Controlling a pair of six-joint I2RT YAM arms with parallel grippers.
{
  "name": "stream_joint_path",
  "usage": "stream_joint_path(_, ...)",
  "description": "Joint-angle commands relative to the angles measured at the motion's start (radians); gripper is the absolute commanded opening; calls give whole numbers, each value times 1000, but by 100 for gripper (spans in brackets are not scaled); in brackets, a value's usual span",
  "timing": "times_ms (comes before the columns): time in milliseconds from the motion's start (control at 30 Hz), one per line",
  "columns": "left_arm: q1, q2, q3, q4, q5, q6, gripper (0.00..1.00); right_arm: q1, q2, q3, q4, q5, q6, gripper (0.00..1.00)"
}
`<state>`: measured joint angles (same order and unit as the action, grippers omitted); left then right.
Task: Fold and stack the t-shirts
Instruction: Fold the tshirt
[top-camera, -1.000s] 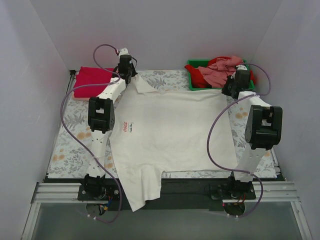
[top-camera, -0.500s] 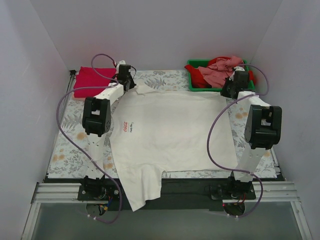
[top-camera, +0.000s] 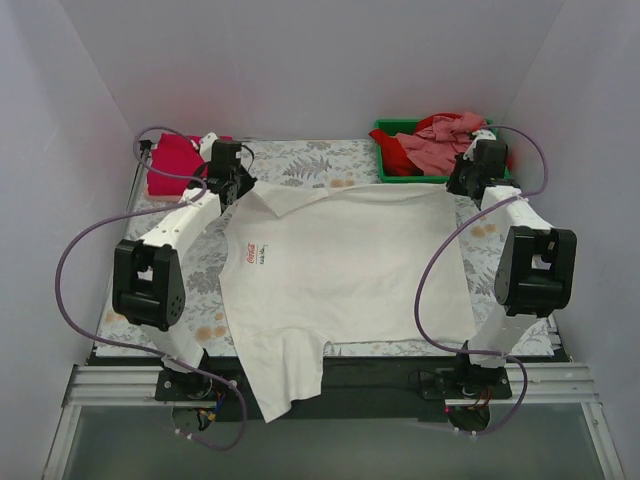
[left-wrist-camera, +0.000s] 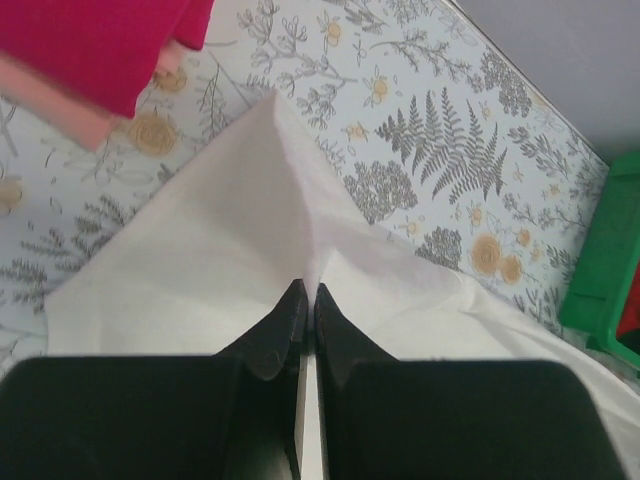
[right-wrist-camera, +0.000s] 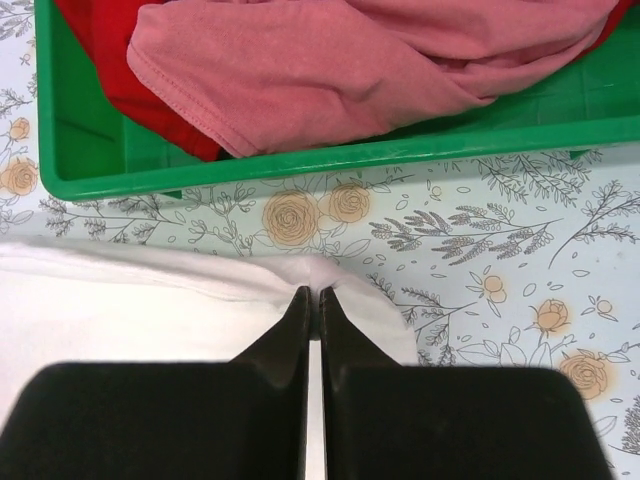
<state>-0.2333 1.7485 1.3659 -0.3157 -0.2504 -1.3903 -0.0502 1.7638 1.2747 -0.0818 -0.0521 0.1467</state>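
A green plastic tray (top-camera: 384, 130) sits at the table's far right corner, on a floral-patterned cover (top-camera: 310, 160) spread over the tabletop. Plain white walls (top-camera: 320, 60) enclose the left, far and right sides. A metal rail (top-camera: 120, 385) runs along the near edge.

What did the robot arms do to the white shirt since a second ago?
The left fingers, pinching a far corner of the white t-shirt, rose and moved toward the table's near edge, pulling that edge straighter; the left elbow swung outward. The right fingers stayed clamped on the other far corner beside the green tray. Nothing was let go.
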Motion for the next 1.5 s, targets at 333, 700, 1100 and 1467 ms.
stream_joint_path(333, -104, -361, -205, -236, -92, -251, 0, -5, -82, 6, -81, 49, -87, 1)
stream_joint_path(700, -201, -506, -303, -350, -122, -348, 0, -7, -118, -5, -98, 26, -108, 1)
stream_joint_path(1100, -248, -668, -490, -401, -75, -420, 0, -7, -127, -14, -104, 21, -127, 1)
stream_joint_path(1467, -250, -681, -616, -355, -58, -423, 0, -7, -210, -147, -105, 44, -131, 1)
